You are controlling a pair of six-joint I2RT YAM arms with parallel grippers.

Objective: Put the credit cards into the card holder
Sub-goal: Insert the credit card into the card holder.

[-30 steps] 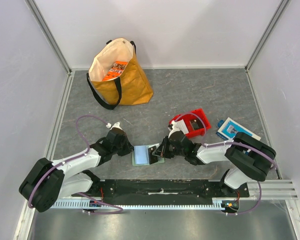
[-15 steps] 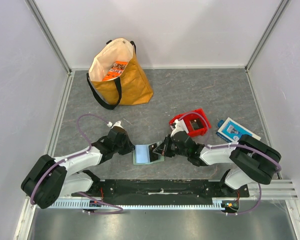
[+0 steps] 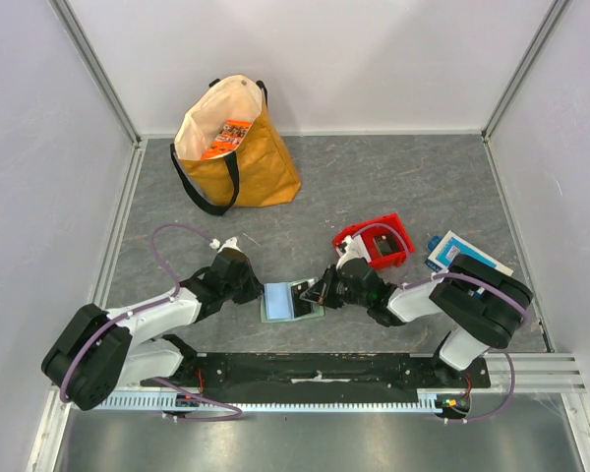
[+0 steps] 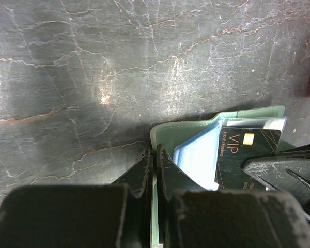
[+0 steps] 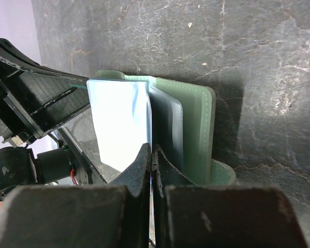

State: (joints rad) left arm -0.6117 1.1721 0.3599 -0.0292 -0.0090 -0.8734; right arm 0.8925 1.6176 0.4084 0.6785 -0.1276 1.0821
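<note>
Seemingly midway: by the table's (image 3: 374, 187) near edge the left gripper (image 4: 154, 154) pinches the open card holder (image 4: 186, 124), while the right gripper (image 5: 151, 151) apparently pinches a dark card (image 4: 250, 147) beside a half-pocketed light-blue card (image 5: 119, 121).

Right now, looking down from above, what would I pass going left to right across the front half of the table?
Left gripper → pale-green folding card holder → right gripper → red plastic bin → blue-and-white printed box.

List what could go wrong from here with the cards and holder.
1. The left hand pinches only the holder's edge; a push from the right could tug it free.
2. The dark card, apparently pinched by the right hand, is only partly in and may jam or bend.
3. The blue card sticks out tilted and could get dragged out.
</note>
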